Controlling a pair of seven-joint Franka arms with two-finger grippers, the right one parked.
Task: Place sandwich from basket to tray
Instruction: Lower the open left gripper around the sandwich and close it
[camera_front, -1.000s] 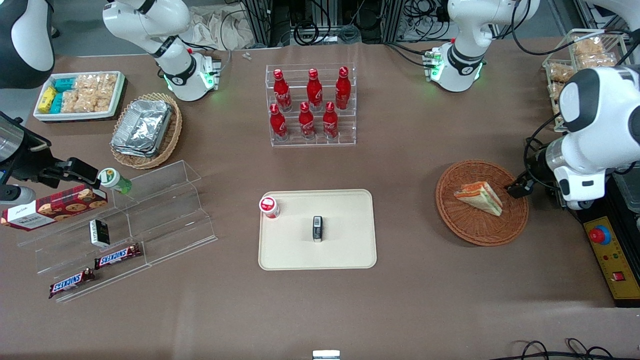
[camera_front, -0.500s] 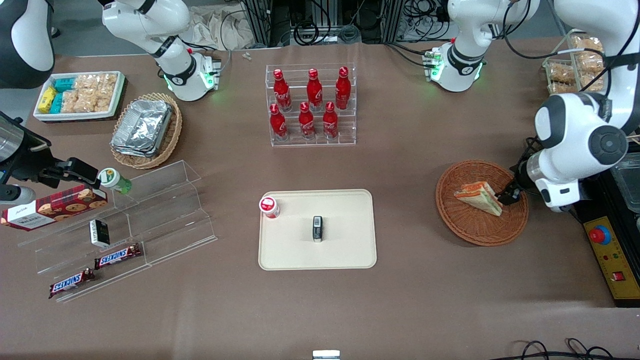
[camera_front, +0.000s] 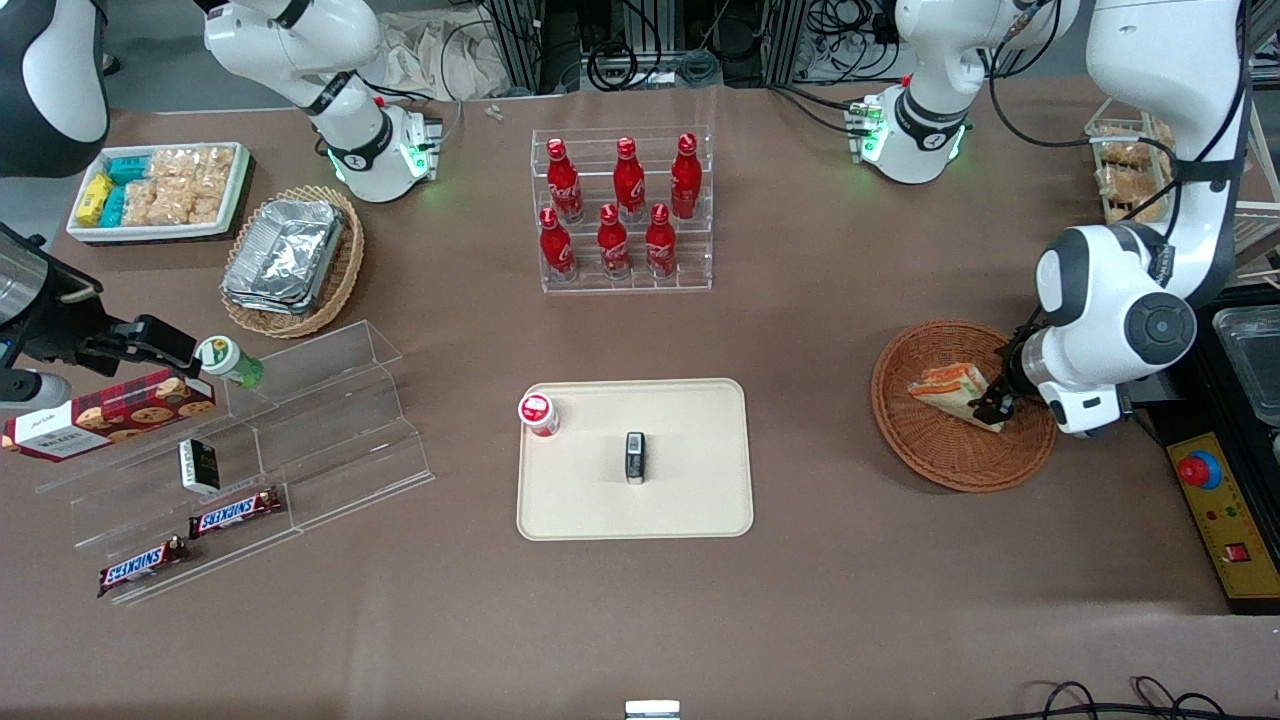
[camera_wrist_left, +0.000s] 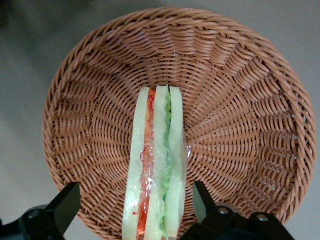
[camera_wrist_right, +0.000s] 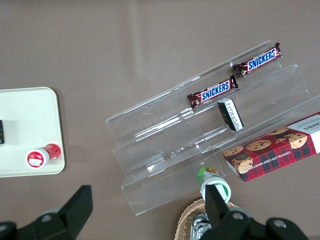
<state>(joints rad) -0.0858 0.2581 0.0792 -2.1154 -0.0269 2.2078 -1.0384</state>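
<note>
Sandwich (camera_front: 950, 389) (camera_wrist_left: 156, 170) lay in the basket (camera_front: 925, 450) (camera_wrist_left: 235, 115), standing on edge in its clear wrap, white bread with orange-red and green filling layers facing the wrist camera. Gripper (camera_front: 993, 408) (camera_wrist_left: 134, 210) was down over the sandwich's end toward the working arm's end of the desk (camera_front: 860, 600), jaws spread, one finger on each side of the wedge, gaps visible on both sides, not pinching it. Basket sat on the desk toward the working arm's end, well apart from the tray (camera_front: 690, 510). Tray sat mid-desk, holding a small red-capped bottle (camera_front: 538, 414) at one corner and a small dark box (camera_front: 635, 457) near the middle. Farther from the front camera than the tray: clear rack of red bottles (camera_front: 622, 208). Toward the parked arm's end: clear stepped stand (camera_front: 330, 420) with Snickers bars (camera_front: 236, 513), a cookie box (camera_front: 108, 412), and a paler wicker basket with foil containers (camera_front: 290, 258).
</note>
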